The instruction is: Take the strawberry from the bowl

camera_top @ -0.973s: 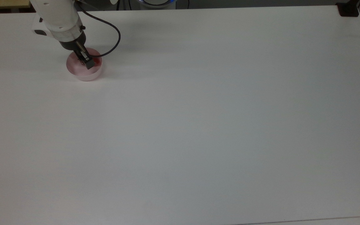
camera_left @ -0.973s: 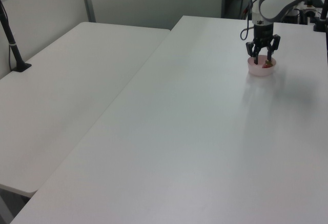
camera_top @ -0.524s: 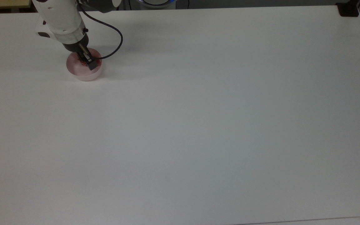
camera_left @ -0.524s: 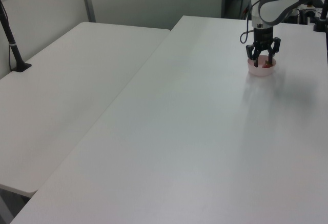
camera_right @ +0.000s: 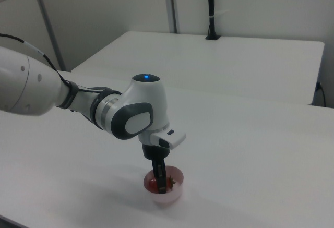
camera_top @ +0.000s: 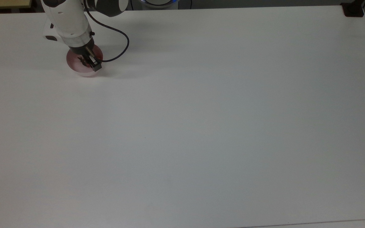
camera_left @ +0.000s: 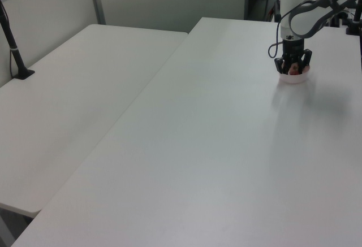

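The pale pink bowl point(camera_top: 77, 67) stands near the far left corner of the white table in the top view, also seen as the bowl point(camera_left: 297, 79) and the bowl point(camera_right: 168, 196). My gripper point(camera_top: 89, 62) reaches straight down into it, open, with one finger on each side of the bowl's inside. The red strawberry point(camera_right: 153, 184) lies in the bowl beside a dark finger point(camera_right: 160, 178). In the left view the strawberry point(camera_left: 293, 72) sits between the spread fingers of the gripper point(camera_left: 293, 68). The wrist hides most of the strawberry in the top view.
A black cable point(camera_top: 122, 47) loops from the wrist over the table beside the bowl. A second white table point(camera_left: 85, 89) adjoins on the left view's left, with a black post point(camera_left: 14, 49) on it. A black mount point(camera_top: 353, 9) sits at the top view's far right corner.
The gripper has come down deeper into the bowl, its fingers still spread. The wrist drifted slightly toward the top view's right, and the bowl seems to have shifted a little.
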